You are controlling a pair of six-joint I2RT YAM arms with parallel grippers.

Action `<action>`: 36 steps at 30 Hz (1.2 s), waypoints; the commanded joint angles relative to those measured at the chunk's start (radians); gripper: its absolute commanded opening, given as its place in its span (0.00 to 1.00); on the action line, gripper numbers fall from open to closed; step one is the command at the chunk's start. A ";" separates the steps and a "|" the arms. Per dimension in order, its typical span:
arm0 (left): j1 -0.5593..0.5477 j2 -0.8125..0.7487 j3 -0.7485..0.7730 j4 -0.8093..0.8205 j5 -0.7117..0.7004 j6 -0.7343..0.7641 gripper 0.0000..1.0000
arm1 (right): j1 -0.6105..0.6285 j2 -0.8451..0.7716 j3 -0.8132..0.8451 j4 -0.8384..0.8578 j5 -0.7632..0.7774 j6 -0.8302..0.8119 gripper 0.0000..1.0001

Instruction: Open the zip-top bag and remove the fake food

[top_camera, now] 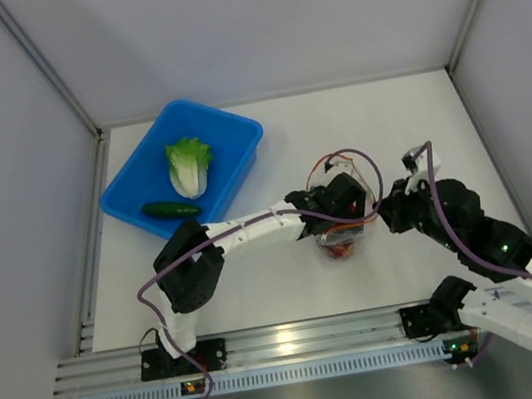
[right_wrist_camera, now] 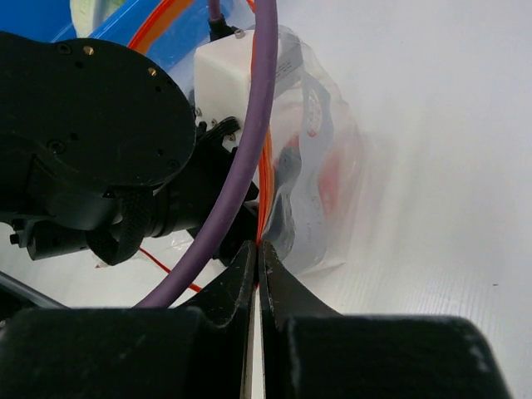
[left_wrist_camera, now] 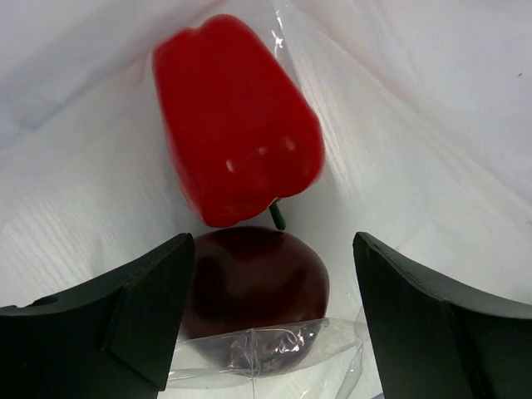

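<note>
Left end effector (left_wrist_camera: 273,258): open, straddling the dark round piece (left_wrist_camera: 249,287) inside the bag (right_wrist_camera: 328,166).
Red pepper (left_wrist_camera: 237,125): just beyond, lengthwise.
Right end effector (right_wrist_camera: 258,253): closed, apparently pinching the bag's rim.

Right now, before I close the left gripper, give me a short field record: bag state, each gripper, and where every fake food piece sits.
bag: clear crinkly zip-top bag, mouth open, at table centre
left gripper: open, inside the bag, fingers either side of the dark purple-red round piece
right gripper: shut on the bag's orange-red zipper edge
in bag: glossy red plastic pepper, round piece
in blue plastic bin: green-white lettuce head, dark green cucumber
</note>
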 commanded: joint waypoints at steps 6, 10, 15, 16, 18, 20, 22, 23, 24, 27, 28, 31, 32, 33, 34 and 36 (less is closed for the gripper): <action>0.016 0.014 0.060 -0.031 -0.011 0.065 0.82 | -0.009 0.005 0.045 0.051 0.007 -0.070 0.00; 0.016 0.034 0.062 -0.026 -0.063 0.045 0.86 | -0.009 0.008 0.019 0.077 -0.068 -0.067 0.00; 0.016 0.080 0.131 -0.009 -0.074 0.042 0.92 | -0.010 -0.002 -0.017 0.088 -0.108 -0.047 0.00; 0.016 0.085 0.135 0.000 -0.075 0.042 0.93 | -0.009 -0.005 -0.025 0.097 -0.114 -0.036 0.00; 0.016 0.093 0.139 0.020 -0.080 0.035 0.94 | -0.010 -0.016 -0.051 0.106 -0.139 -0.028 0.00; 0.016 0.097 0.140 0.040 -0.111 0.015 0.94 | -0.009 -0.019 -0.067 0.112 -0.152 -0.015 0.00; 0.014 0.114 0.149 0.046 -0.153 0.013 0.94 | -0.009 -0.022 -0.088 0.118 -0.183 -0.002 0.00; 0.014 0.122 0.152 0.046 -0.170 0.009 0.94 | -0.010 -0.033 -0.096 0.131 -0.191 0.004 0.00; 0.014 0.129 0.154 0.051 -0.186 0.007 0.94 | -0.010 -0.041 -0.111 0.137 -0.227 0.008 0.00; 0.016 0.152 0.155 0.074 -0.227 0.021 0.94 | -0.009 -0.062 -0.133 0.155 -0.267 0.028 0.00; 0.016 0.159 0.155 0.081 -0.233 0.030 0.94 | -0.010 -0.065 -0.136 0.155 -0.274 0.033 0.00; 0.016 0.185 0.161 0.115 -0.244 0.051 0.93 | -0.010 -0.070 -0.142 0.148 -0.281 0.031 0.00; 0.016 0.192 0.166 0.117 -0.246 0.054 0.93 | -0.010 -0.073 -0.143 0.145 -0.283 0.033 0.00; 0.016 0.206 0.169 0.117 -0.241 0.053 0.90 | -0.010 -0.073 -0.145 0.140 -0.274 0.033 0.00; 0.017 0.209 0.171 0.123 -0.241 0.056 0.88 | -0.009 -0.076 -0.145 0.137 -0.271 0.030 0.00; 0.017 0.218 0.171 0.134 -0.232 0.064 0.75 | -0.010 -0.082 -0.148 0.134 -0.255 0.030 0.00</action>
